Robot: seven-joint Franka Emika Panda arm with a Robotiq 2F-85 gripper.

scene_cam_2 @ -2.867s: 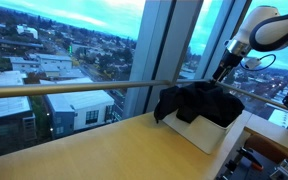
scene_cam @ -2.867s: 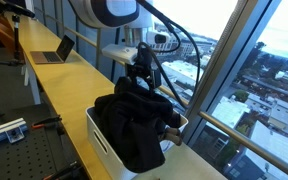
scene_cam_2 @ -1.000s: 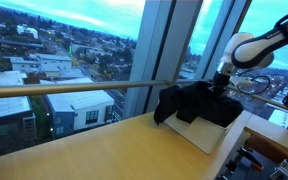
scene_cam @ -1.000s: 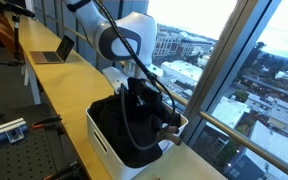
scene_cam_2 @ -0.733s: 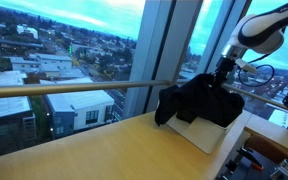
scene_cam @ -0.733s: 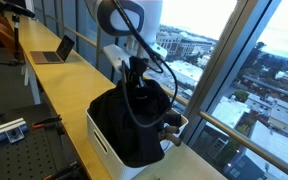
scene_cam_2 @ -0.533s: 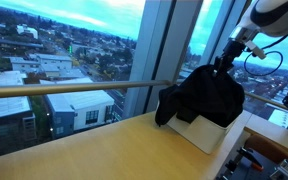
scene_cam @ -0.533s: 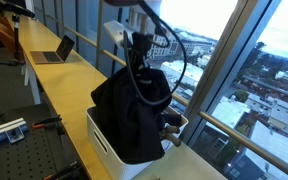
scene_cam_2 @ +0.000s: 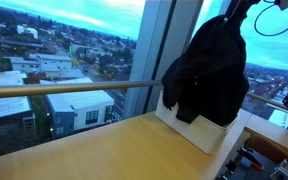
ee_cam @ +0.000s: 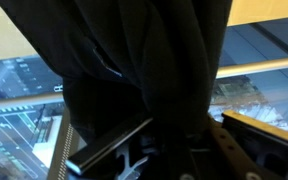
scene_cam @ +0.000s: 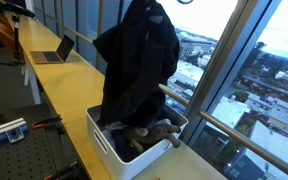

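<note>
Pincer tips behind black garment

Daylight is being let in through tall windows, and a city of low roofs is seen spread far below under a bluish sky. The glass is divided by a thick grey post and crossed by a pale rail. A long wooden counter is run along the glass, with an open laptop left on it. A perforated metal plate is caught at the lower edge.
</note>
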